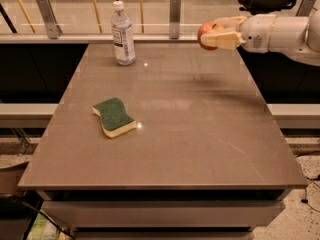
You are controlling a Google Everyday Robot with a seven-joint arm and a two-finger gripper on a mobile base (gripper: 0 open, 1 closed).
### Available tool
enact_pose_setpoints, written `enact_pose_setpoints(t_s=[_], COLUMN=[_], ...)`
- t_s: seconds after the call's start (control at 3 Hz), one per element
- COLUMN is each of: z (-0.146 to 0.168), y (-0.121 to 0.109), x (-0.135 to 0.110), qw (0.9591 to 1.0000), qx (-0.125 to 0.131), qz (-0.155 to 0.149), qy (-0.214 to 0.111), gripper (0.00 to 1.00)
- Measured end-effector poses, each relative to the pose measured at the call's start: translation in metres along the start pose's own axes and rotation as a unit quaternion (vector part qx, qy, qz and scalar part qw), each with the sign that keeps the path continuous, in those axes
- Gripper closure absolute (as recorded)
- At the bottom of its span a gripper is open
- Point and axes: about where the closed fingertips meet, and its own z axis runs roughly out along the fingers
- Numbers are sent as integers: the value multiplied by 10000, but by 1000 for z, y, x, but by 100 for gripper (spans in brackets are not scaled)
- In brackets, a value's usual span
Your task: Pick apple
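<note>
Jaws clamped around apple (pixel 205 32), held in air over far right corner of table (pixel 200 134)

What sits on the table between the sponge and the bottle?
Nothing: the camera view shows bare table between sponge and bottle. The gripper, shut on the apple, is above the table's far right corner.

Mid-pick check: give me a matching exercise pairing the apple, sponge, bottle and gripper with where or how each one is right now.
1 apple
2 sponge
3 bottle
4 gripper

A upright, far left of the table
B shut, reaching in from the right
C lying flat, left of centre
D red, held above the far edge

Pairs: 1-D, 2-C, 3-A, 4-B
</note>
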Motion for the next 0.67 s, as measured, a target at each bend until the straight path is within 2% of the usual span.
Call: enact_pose_setpoints(t_s=[0.67], z=[-6], y=[2], x=[-62], qw=[9985], qx=[283], qz=[-462], qy=[-91], gripper=[100])
